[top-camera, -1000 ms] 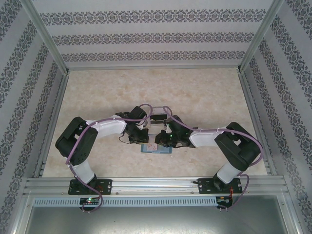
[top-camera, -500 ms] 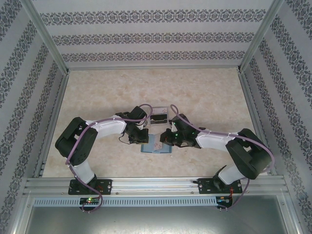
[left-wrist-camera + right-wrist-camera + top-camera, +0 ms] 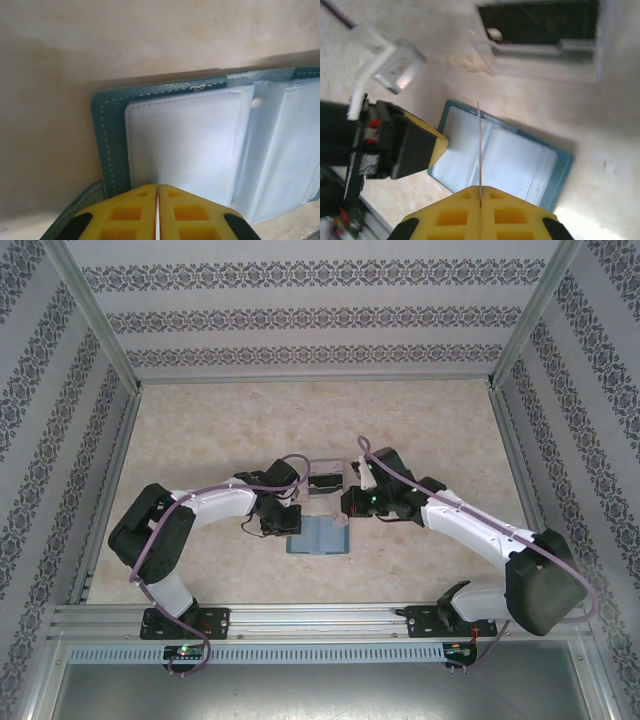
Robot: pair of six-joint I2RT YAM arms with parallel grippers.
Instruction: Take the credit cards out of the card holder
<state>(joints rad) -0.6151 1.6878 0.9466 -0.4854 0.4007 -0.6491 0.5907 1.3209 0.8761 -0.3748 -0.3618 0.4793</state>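
The right arm is stretched way out. Its upper link leans off to the right of the base, and the long white forearm runs diagonally up-left toward the middle of the table. That puts the right gripper hovering just off the far right corner of the card holder.

In the right wrist cam, its yellow fingers are squeezed tight on a credit card. You see the card dead edge-on, as a thin pale line poking straight out from between the tips. The holder lies open and flat on the tabletop beneath that card, out ahead of the jaws, with two pale panels facing up and a teal rim all round.

The left arm is folded up more. Its elbow sits out to the left of the base, the forearm comes across to the right, and the left gripper is down at the holder's left edge.

In the left wrist cam, those fingers are closed pad to pad with only a hairline seam between them. The tips sit right at the near edge of the holder's left panel, and its cloudy plastic sleeve is straight ahead of the jaws. I honestly can't tell if they're pinching a bit of the holder or just pressing on it.

A clear tray with something dark in it sits on the far side of both grippers, apart from the holder.
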